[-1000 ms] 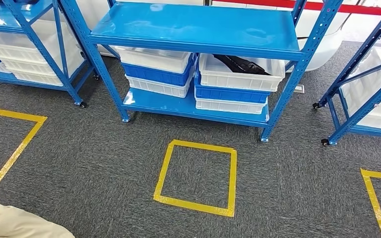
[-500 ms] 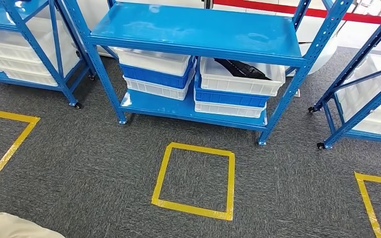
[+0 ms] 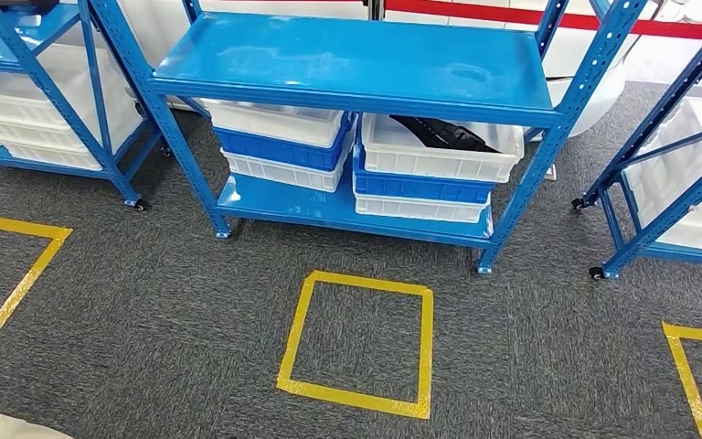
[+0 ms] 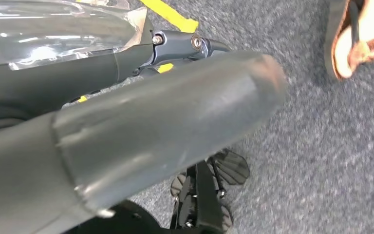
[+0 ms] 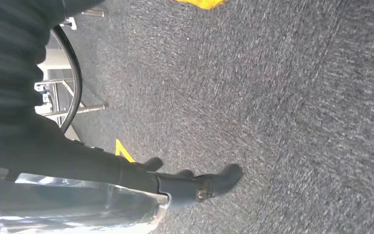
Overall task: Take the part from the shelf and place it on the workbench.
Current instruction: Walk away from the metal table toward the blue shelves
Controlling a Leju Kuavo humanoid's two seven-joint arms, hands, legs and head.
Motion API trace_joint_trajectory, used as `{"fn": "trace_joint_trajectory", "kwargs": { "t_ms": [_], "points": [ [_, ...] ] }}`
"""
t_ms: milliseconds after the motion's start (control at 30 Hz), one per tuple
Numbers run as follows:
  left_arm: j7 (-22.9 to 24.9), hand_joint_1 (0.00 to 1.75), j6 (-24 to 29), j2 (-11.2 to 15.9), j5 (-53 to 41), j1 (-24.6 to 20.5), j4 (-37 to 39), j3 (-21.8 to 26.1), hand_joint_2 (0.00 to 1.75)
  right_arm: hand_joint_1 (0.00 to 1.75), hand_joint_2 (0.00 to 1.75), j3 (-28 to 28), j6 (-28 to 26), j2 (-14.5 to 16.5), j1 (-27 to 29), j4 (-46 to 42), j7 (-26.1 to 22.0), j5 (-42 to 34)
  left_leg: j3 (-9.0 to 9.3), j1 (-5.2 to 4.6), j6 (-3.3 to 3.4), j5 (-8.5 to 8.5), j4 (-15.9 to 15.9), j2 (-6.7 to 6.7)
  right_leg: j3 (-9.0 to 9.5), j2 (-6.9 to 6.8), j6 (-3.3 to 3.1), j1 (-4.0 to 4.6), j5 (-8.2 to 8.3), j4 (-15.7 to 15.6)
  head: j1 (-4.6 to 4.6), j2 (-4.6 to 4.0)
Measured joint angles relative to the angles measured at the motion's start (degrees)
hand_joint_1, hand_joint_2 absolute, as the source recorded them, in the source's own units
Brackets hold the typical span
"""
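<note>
yellow tape square (image 3: pixel 356 343), grey carpet (image 3: pixel 146 311)

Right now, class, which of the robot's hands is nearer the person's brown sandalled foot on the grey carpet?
Left. The left hand hangs beside the brown sandalled foot; the right hand hangs over open grey carpet.

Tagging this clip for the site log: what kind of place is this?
Most likely a warehouse or factory parts-storage area: blue steel shelving on casters, stacked white and blue plastic bins on its lower shelf, one holding a black part, and yellow tape squares marked on grey carpet.
</note>
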Motion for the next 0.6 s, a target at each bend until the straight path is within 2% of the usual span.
{"fn": "trace_joint_trajectory", "kwargs": {
  "t_ms": [67,100,133,167,233,267,300,400,433,467,500,567,600],
  "points": [
    [0.0,0.00,0.0,0.0,0.0,0.1,0.0,0.0,0.00,0.00,1.75,0.0,0.0,0.0,0.0,0.0,0.0,0.0,-5.14,0.16,-0.47,-2.89,8.4,0.00,0.50,0.07,-0.51,0.07,-0.59,0.0,-0.10,0.00],
    [0.0,0.00,0.0,0.0,0.0,0.1,0.0,0.0,0.00,0.00,1.75,0.0,0.0,0.0,0.0,0.0,0.0,0.0,-7.13,0.23,-0.57,-3.05,10.9,0.00,0.82,0.17,-0.53,0.10,-0.89,0.0,-0.12,0.00],
    [0.0,0.00,0.0,0.0,0.0,0.2,0.0,0.0,0.00,0.00,1.75,0.0,0.0,0.0,0.0,0.0,0.0,0.0,-8.06,0.29,-0.57,-1.83,11.1,0.00,1.26,0.30,-0.45,0.11,-1.26,0.0,-0.14,0.00],
    [0.0,0.00,0.0,0.1,0.0,0.2,0.0,0.0,0.00,0.00,1.75,0.0,0.0,0.1,0.1,0.0,0.0,0.0,-7.76,0.34,-0.48,0.55,8.9,0.01,1.83,0.42,-0.30,0.10,-1.68,0.0,-0.14,0.00],
    [0.0,0.00,0.0,0.1,0.0,0.2,0.0,0.0,0.00,0.00,1.75,0.0,0.0,0.1,0.1,0.0,0.0,0.0,-5.06,0.36,-0.07,5.74,1.0,0.01,2.88,0.57,0.11,0.14,-2.62,-0.1,-0.14,0.00],
    [0.0,0.00,0.0,0.1,0.0,0.1,0.0,0.0,0.00,0.00,1.75,0.0,-0.1,0.2,0.1,0.0,0.0,0.0,-3.82,0.23,0.19,7.08,-2.2,-0.01,3.19,0.60,0.44,0.29,-3.07,-0.1,-0.14,0.00],
    [0.0,0.00,0.0,0.1,0.0,0.1,0.0,0.0,0.00,0.00,1.75,0.0,-0.1,0.2,0.0,0.0,0.0,0.0,-3.09,0.04,0.51,7.40,-4.0,-0.04,3.34,0.61,0.81,0.43,-3.43,-0.3,-0.14,0.00],
    [0.0,0.00,0.0,0.2,0.0,0.1,0.0,0.0,0.00,0.00,1.75,0.0,-0.2,0.2,-0.2,0.0,0.0,0.0,-2.21,-0.39,1.96,6.76,-5.2,-0.31,4.32,0.58,2.29,0.81,-3.26,0.2,-0.14,0.00],
    [0.0,0.00,0.0,0.2,-0.1,0.1,0.0,0.0,0.00,0.00,1.75,0.0,-0.2,0.2,-0.1,0.0,0.0,-0.1,-1.63,-0.40,2.45,6.74,-5.5,-0.39,4.52,0.55,2.57,0.84,-3.47,1.0,-0.10,0.00],
    [0.0,0.00,0.0,0.2,-0.1,0.1,0.0,0.0,0.00,0.00,1.75,0.0,-0.3,0.2,-0.1,0.0,0.0,-0.1,-1.02,-0.43,2.90,6.64,-5.7,-0.39,3.90,0.52,2.56,0.83,-4.30,2.4,0.03,0.00],
    [0.0,0.00,0.0,0.2,-0.1,0.1,0.0,0.0,0.00,0.00,1.75,0.0,-0.3,0.1,-0.1,0.0,0.0,-0.1,-0.59,-0.48,3.22,6.50,-5.8,-0.38,2.62,0.48,2.43,0.74,-5.55,4.7,0.14,0.00],
    [0.0,0.00,0.0,0.3,-0.1,0.1,0.0,0.0,0.00,0.00,1.75,0.0,-0.3,0.1,-0.2,0.0,0.0,-0.1,-0.15,-0.73,3.67,5.94,-5.7,-0.30,-1.99,0.44,2.11,0.62,-8.38,11.7,0.31,0.00],
    [0.0,0.00,0.0,0.3,-0.1,0.1,0.0,0.0,0.00,0.00,1.75,0.0,-0.3,0.1,-0.2,0.0,-0.1,-0.1,0.07,-0.86,3.75,5.64,-5.7,-0.30,-4.10,0.44,2.25,0.62,-9.08,14.2,0.30,0.01]
  ]
}}
